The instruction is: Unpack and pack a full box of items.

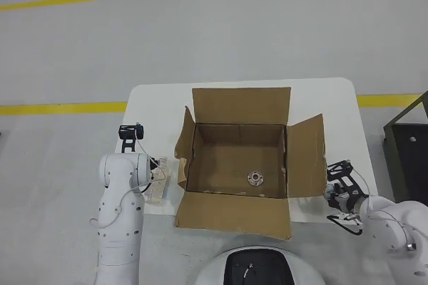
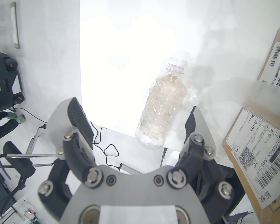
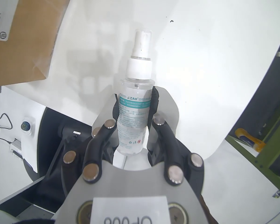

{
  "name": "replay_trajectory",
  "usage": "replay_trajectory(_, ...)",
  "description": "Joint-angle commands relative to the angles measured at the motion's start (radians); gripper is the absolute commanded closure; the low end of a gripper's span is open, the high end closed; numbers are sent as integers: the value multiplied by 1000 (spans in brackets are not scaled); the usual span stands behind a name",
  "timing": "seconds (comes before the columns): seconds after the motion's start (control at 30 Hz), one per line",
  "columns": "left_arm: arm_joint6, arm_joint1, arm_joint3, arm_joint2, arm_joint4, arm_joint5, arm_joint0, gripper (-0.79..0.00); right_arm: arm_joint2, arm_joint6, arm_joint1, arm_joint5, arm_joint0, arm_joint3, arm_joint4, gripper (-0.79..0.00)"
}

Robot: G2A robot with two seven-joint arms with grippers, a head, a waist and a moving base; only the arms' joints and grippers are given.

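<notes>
Cardboard box (image 1: 235, 160) held round fitting (image 1: 255, 177), top view | left gripper (image 2: 134, 107) spread above clear bottle (image 2: 163, 108) | right gripper (image 3: 135, 99) pinched spray bottle (image 3: 140, 68) | white table (image 1: 328, 92).

— What colour is the box (image 1: 235, 153)?
— Plain brown cardboard. Its labels (image 2: 259, 145) are white, striped with black barcodes. The table (image 1: 157, 100) is white.
— And the bottles?
— The plastic bottle (image 2: 162, 108) is clear. The spray bottle (image 3: 135, 108) is clear too, with a white sprayer and a teal band on its label.
— The floor (image 1: 57, 43)?
— Grey, crossed by two yellow lines (image 1: 57, 108).
</notes>
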Motion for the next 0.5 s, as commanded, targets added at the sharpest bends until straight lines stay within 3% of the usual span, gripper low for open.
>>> replay_trajectory(0.0,0,0,0,0,0,0,0,-785,-15,2,0,10,17,19,-12,0)
replay_trajectory(0.1,0,0,0,0,0,0,0,-785,-36,7,1,30,41,44,-26,0)
replay_trajectory(0.2,0,0,0,0,0,0,0,-785,-54,12,2,39,58,66,-43,-74)
replay_trajectory(0.27,0,0,0,0,0,0,0,-785,-62,17,2,47,68,76,-48,-175)
replay_trajectory(0.3,0,0,0,0,0,0,0,-785,-65,18,3,49,71,79,-50,-277)
replay_trajectory(0.47,0,0,0,0,0,0,0,-785,-74,22,6,53,78,88,-54,-357)
